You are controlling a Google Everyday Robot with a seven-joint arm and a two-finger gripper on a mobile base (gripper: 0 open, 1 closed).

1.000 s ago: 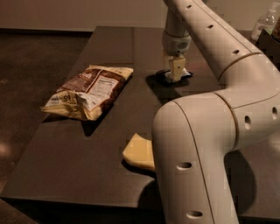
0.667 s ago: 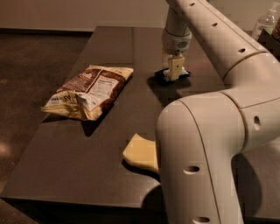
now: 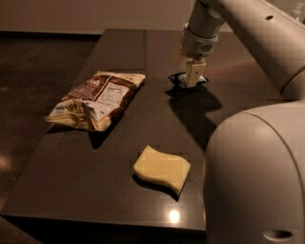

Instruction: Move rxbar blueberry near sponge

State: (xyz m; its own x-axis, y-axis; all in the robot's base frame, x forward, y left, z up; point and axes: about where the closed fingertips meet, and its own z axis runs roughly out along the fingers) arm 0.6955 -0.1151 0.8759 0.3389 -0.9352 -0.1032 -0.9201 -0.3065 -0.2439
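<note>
Dark, glossy desk [image 3: 95, 190], long and narrow, running away toward a pale wall [image 3: 95, 14] at the far end. Brown, dim floor [image 3: 33, 71] off to one side. Small bright glint of light on the near edge of the desk.

On the near part, a pale yellow sponge [image 3: 162, 169] with wavy edges, lying flat. Farther back and to the side, a brown-and-cream chip bag [image 3: 97, 100], crumpled, label panel up. Well beyond the sponge, at the far middle of the desk, the rxbar blueberry [image 3: 174, 79].

Gripper [image 3: 189, 78] pointing straight down onto that bar, jaws clenched on it from either side. Dark corners and white parts of the wrapper peeking out on both sides of the pale front finger; label hidden. Heavy shadow just in front, the bar raised a little off the desk.

Pale arm [image 3: 248, 28] cut off at the top edge. Rounded robot body [image 3: 257, 181] filling the near corner, blocking that part of the desk.
</note>
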